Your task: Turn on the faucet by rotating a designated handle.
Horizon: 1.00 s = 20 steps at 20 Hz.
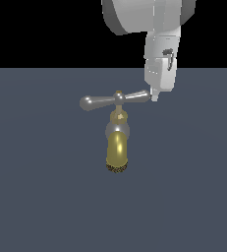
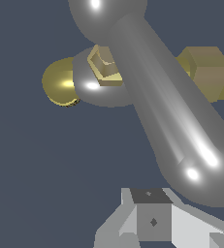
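Grey floor (image 1: 36,206) fills the lower part of the exterior view, nothing else on it but the fixture. The gripper (image 1: 154,97) hangs down from the arm at the exterior view's right, fingertips level with the crossbar. Whether its fingers are spread or pressed together can't be told: the exterior view shows them edge-on as one block, and the wrist view only shows a grey-white piece (image 2: 152,220) with no second finger clear. The faucet (image 1: 118,147) sits mid-floor, well away from any edge, gold spout pointing toward the camera. The handle (image 1: 116,100) runs across on top of it, long axis left-right in the exterior view, slightly tilted. Its right-hand bulb (image 1: 143,96) lies just at the fingertip, touching or nearly so; the other bulb (image 1: 87,103) is far off. In the wrist view the near bulb (image 2: 200,169) sits right by the finger. Judged: the push goes sideways on this near end, across the bar's axis.
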Each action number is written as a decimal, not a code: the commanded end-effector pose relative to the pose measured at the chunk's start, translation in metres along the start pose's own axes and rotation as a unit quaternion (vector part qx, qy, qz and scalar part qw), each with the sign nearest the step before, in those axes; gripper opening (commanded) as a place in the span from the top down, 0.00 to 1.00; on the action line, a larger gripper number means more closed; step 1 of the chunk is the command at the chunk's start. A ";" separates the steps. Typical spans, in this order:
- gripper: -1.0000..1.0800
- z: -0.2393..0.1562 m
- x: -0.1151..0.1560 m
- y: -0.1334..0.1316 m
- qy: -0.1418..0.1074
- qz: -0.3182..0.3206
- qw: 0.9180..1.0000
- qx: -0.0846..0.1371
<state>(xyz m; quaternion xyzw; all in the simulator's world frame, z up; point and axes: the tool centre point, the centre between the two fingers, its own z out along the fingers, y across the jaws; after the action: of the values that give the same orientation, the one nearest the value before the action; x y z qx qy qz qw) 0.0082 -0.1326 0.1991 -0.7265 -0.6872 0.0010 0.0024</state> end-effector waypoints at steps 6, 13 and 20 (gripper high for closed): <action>1.00 0.000 0.006 0.015 -0.001 0.001 1.000 -0.001; 1.00 0.000 0.024 0.037 -0.001 -0.001 1.000 -0.001; 1.00 0.000 0.041 0.058 -0.001 -0.002 1.000 -0.002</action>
<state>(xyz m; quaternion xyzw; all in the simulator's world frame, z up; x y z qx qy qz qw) 0.0577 -0.1220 0.1990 -0.7374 -0.6755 0.0050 -0.0011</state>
